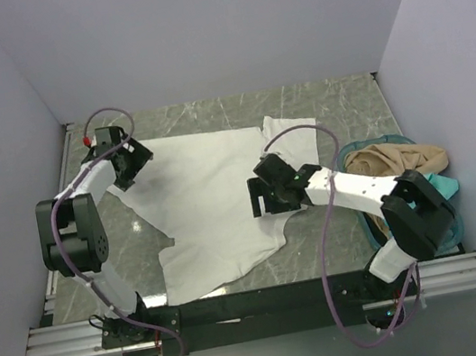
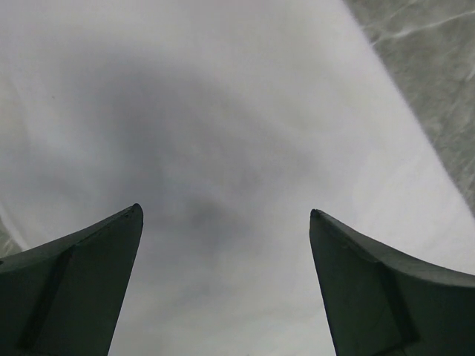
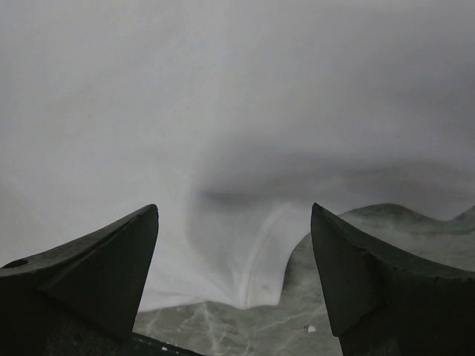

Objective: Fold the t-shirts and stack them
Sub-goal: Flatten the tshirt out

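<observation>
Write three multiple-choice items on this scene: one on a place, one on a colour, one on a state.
1. The tan shirt lies:
A. on the table's left
B. in the basket
C. in the left gripper

2. The spread shirt is:
A. white
B. teal
C. black

3. The right gripper is:
A. shut on the shirt
B. shut, empty
C. open

Answers:
1. B, the tan cloth is heaped inside the teal rim.
2. A, it reads white in every view.
3. C, its wrist view shows it spread wide, with nothing between.
</observation>
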Controlling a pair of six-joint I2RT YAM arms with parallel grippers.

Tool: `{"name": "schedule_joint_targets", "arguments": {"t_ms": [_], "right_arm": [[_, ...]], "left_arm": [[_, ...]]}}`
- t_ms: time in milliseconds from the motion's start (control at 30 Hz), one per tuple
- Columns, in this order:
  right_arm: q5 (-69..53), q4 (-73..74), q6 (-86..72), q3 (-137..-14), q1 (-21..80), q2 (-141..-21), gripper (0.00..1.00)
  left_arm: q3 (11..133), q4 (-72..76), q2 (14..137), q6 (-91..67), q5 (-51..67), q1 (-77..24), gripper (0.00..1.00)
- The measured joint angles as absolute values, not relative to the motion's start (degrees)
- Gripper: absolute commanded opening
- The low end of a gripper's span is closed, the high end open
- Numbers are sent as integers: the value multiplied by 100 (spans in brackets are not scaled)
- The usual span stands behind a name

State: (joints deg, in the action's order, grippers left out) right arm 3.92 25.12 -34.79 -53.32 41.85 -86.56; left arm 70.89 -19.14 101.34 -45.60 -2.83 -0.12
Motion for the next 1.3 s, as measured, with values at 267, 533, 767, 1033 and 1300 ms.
{"name": "schedule_joint_targets", "arguments": {"t_ms": [267, 533, 767, 1033, 1300], "right_arm": [[467, 2473, -3682, -5520, 3903, -9539, 89], [202, 2783, -3437, -6735, 2683, -10536, 88], [-47, 3662, -2958, -8858, 1612, -11952, 84], [-196, 4077, -2609, -9419, 1372, -12274, 84], [187, 4571, -2379, -9507, 1426, -11498, 86]], "left_arm": [[6711, -1728, 10573, -4565, -117, -270, 99], [5581, -1140, 9782, -5004, -432, -819, 99], [4812, -1264, 9043, -5701, -808, -1833, 99], [4753, -2405, 8573, -6224, -1201, -2801, 99], [5061, -3597, 7502, -6556, -2287, -2351, 99]]}}
